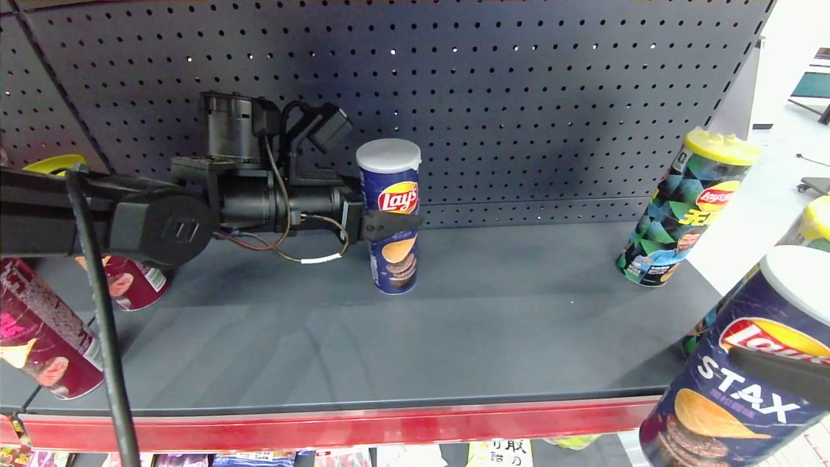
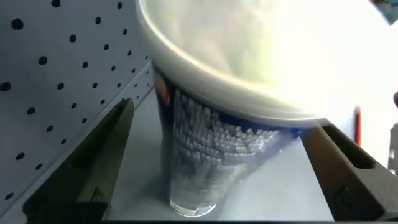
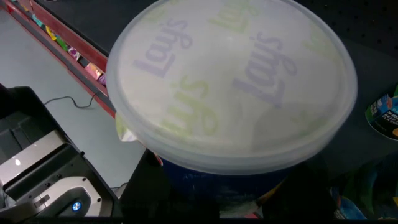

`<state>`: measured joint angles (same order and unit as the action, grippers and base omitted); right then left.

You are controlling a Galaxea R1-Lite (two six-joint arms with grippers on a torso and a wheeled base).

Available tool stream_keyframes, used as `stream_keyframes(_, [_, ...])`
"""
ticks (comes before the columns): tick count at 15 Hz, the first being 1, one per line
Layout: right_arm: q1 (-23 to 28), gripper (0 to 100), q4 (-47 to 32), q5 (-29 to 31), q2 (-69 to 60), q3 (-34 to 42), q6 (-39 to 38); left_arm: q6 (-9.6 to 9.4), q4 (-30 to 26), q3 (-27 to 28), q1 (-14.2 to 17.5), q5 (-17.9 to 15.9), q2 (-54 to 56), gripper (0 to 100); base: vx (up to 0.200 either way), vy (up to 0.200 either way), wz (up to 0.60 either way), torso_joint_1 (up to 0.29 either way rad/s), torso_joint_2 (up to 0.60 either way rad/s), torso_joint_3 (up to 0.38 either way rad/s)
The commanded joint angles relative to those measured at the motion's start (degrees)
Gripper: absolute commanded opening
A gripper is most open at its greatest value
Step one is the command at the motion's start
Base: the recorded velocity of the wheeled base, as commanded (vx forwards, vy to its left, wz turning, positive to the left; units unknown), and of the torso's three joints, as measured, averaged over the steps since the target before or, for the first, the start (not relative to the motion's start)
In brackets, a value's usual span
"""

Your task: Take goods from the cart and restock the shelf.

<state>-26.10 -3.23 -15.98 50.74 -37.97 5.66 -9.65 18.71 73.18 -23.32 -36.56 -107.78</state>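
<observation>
A blue chips can (image 1: 391, 214) with a white lid stands upright on the grey shelf (image 1: 506, 324), near the pegboard. My left gripper (image 1: 397, 224) comes in from the left at the can's mid-height. In the left wrist view its fingers (image 2: 102, 165) straddle the can (image 2: 211, 155) with a small gap, so it is open. At the lower right, off the shelf's front corner, my right gripper (image 1: 768, 371) is shut on a second blue chips can (image 1: 726, 389). That can's white lid (image 3: 233, 81) sits close under the right wrist camera.
A green-patterned can (image 1: 684, 211) with a yellow lid leans at the shelf's right end, and another yellow-lidded can (image 1: 810, 227) is beyond it. Maroon cans (image 1: 39, 327) (image 1: 133, 282) stand at the left. The red shelf lip (image 1: 324, 428) runs along the front. The shelf is bare between the blue and green cans.
</observation>
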Motion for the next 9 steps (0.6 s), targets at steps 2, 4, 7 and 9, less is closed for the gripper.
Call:
stream_keyframes(2, [0.0, 0, -0.02, 0.07, -0.11, 0.0, -0.03, -0.01, 0.1, 0.38, -1.38, 1.67, 0.29, 100, 0.0, 0.0, 0.0, 0.0, 0.0, 0.0])
stream_keyframes(4, [0.0, 0, -0.11, 0.07, -0.29, 0.09, 0.06, -0.01, -0.08, 2.05, -2.08, 3.34, -0.24, 100, 0.0, 0.0, 0.0, 0.0, 0.0, 0.0])
stream_keyframes(7, [0.0, 0, -0.11, 0.16, -0.46, 0.0, 0.06, -0.01, -0.34, 2.05, -2.08, 4.39, -1.21, 100, 0.0, 0.0, 0.0, 0.0, 0.0, 0.0])
stream_keyframes(9, [0.0, 0, -0.11, 0.16, -0.64, 0.09, -0.03, -0.19, -0.26, 1.97, -2.08, 4.39, -1.73, 100, 0.0, 0.0, 0.0, 0.0, 0.0, 0.0])
